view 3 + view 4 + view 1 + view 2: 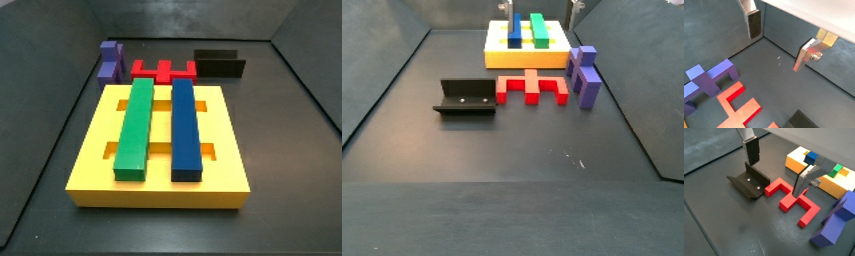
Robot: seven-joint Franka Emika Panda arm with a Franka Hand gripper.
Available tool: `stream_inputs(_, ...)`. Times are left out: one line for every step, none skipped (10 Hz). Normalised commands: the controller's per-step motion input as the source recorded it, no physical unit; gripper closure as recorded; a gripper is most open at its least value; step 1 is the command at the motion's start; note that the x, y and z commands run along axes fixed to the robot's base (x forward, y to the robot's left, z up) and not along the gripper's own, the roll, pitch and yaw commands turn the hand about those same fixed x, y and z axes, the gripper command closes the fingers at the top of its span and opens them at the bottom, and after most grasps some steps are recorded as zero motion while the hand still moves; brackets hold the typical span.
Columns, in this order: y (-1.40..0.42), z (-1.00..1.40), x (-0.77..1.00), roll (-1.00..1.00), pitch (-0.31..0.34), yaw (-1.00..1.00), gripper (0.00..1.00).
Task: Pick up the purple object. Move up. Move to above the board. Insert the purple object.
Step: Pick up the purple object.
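Observation:
The purple object [585, 72] lies on the floor beside the red notched block, in front of the board [529, 58]. It also shows in both wrist views [711, 79] [837, 220] and in a side view [110, 60]. The board is a thick yellow slab [94, 160] [797, 162]. My gripper [775, 53] [776, 178] is open and empty. It hangs high over the floor near the fixture and the red block, apart from the purple object. Only two silver fingertips show at the top edge of a side view.
A green bar [136, 125] and a long blue bar [185, 125] lie in the board's slots. The red notched block [533, 88] [791, 198] lies between the purple object and the fixture [466, 98] [749, 184]. Dark walls enclose the floor.

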Motion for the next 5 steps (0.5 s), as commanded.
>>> stream_inputs(0.03, 0.00, 0.04, -0.01, 0.040, 0.00, 0.00)
stream_inputs(0.00, 0.00, 0.00, 0.00, 0.006, 0.00, 0.00)
stream_inputs(-0.02, -0.01, 0.00, 0.00, 0.000, 0.00, 0.00)
stream_inputs(-0.02, -0.04, 0.00, 0.00, 0.000, 0.00, 0.00)
stream_inputs(-0.11, -0.14, 0.00, -0.08, -0.003, 0.00, 0.00)
